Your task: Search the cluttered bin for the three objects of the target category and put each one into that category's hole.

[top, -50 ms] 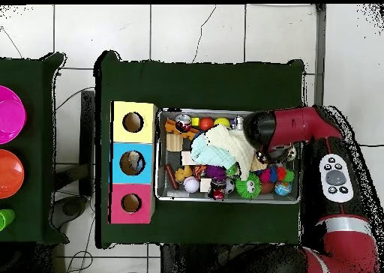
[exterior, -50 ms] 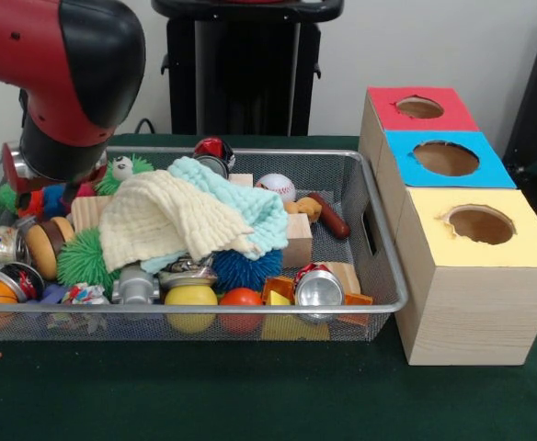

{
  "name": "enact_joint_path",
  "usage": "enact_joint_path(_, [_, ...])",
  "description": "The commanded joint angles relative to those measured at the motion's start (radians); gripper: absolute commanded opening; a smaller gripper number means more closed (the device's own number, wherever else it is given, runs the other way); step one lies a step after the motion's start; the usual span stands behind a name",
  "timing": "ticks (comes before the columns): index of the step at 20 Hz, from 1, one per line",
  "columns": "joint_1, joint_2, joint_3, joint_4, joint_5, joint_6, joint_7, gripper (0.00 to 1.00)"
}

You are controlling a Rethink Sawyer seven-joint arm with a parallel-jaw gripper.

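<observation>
Here, cluttered wire bin (exterior, -50 ms: 379,276), cream cloth (exterior, -50 ms: 163,220) draped over toys, three-hole box (exterior, -50 ms: 471,276) beside.

One camera faces me low and close across the tabletop (exterior, -50 ms: 250,404); another looks straight down from high. Both show the bin (exterior, -50 ms: 379,266) and my arm (exterior, -50 ms: 66,73).

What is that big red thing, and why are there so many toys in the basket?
The big red thing is a robot arm. One picture looks across the table at it; the other looks straight down from above. The wire basket is full of mixed things: a cream cloth and a light blue cloth on top, a spiky green ball, a baseball, a yellow ball and shiny cans. Beside the basket stand three wooden boxes with holes: red, blue and yellow. The arm reaches over the basket, but its grabbing end is hidden, so I cannot tell whether it holds anything.
</observation>
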Motion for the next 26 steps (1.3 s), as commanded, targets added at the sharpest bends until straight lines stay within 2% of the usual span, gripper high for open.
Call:
enact_joint_path(1, [-0.022, 0.107, -0.003, -0.042, -0.068, 0.011, -0.213, 1.0])
enact_joint_path(8, [-0.033, 0.132, -0.001, -0.046, -0.062, -0.033, -0.212, 1.0])
enact_joint_path(12, [-0.035, 0.115, -0.013, -0.024, -0.062, -0.04, -0.211, 1.0])
enact_joint_path(20, [-0.015, 0.127, -0.036, -0.069, -0.091, -0.017, -0.218, 1.0])
enact_joint_path(26, [-0.03, 0.104, -0.028, -0.037, -0.123, -0.129, -0.209, 1.0])
